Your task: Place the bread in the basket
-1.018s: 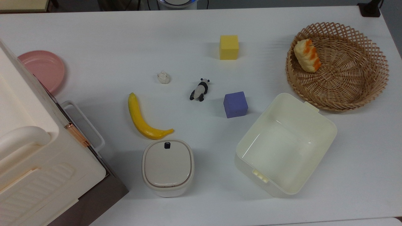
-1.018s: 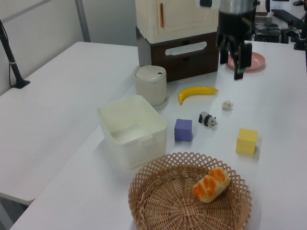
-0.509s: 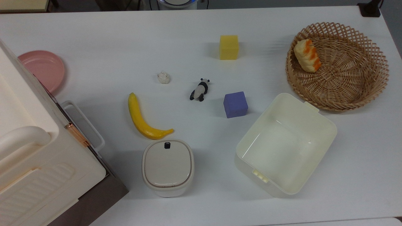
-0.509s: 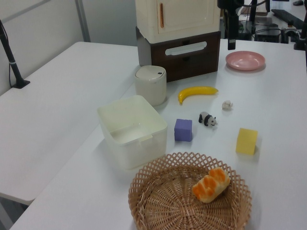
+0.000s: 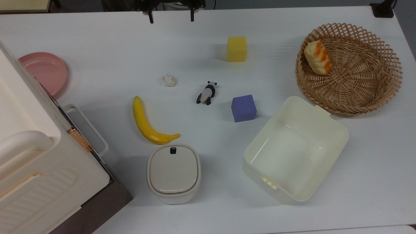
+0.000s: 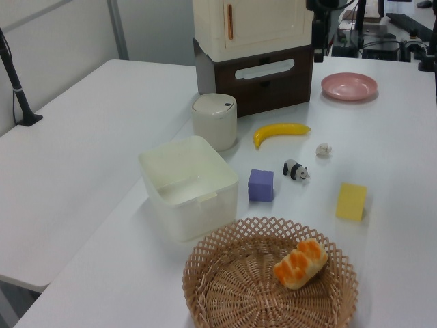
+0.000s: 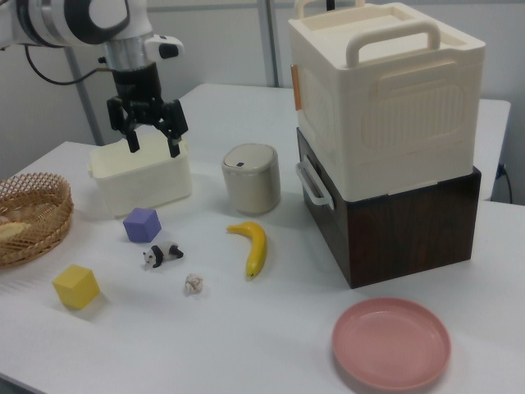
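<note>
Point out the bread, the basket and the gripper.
bread (image 5: 318,58), top view, on its orange-topped middle.
basket (image 5: 388,55), top view, on its lattice rim.
gripper (image 7: 152,143), right view, midway between its open fingertips.

Bright, even overhead light, soft shadows, all 3 views

White bench (image 5: 97,39) evenly lit, no harsh glare; faint soft shadows just beside yellow cube (image 5: 237,48), purple cube (image 5: 243,108) & banana (image 5: 148,125). Small sheen on tub (image 5: 338,130) floor. Left & right views a bit soft/grainy; top view crisp, no obvious edge distortion
</note>
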